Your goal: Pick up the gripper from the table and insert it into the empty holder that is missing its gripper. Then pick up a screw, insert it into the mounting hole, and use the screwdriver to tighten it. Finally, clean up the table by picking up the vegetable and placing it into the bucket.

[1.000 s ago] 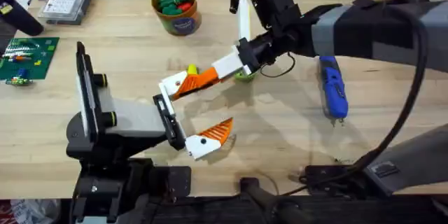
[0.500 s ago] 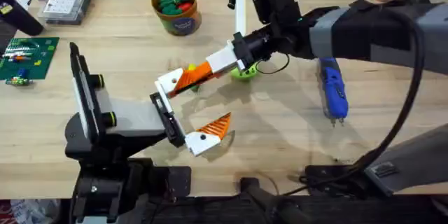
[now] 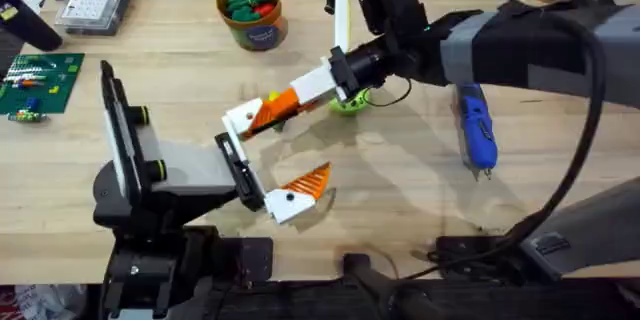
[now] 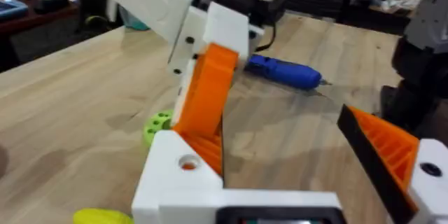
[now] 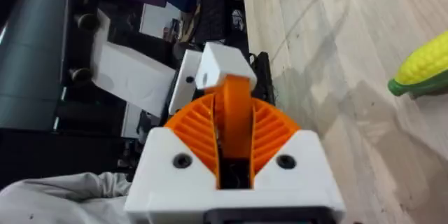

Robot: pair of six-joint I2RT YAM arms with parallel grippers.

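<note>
The right claw (image 3: 292,102) was clamped on the orange finger part (image 3: 246,118) at frame centre, aligning it with the empty holder (image 3: 234,150) of the left claw (image 3: 272,165), which stood wide with 1 finger fitted. The screwdriver (image 3: 476,128) lay on the counter (image 3: 400,190) at centre right.

**Even light from above, soft focus at the wrists**

Bright, diffuse light falls on the pale wooden table (image 3: 400,180), leaving soft grey shadows beneath both arms. The overhead view is fairly sharp; the slim blue screwdriver (image 3: 476,128) reads clearly. Both wrist views blur close up, and their backgrounds are dim.
</note>
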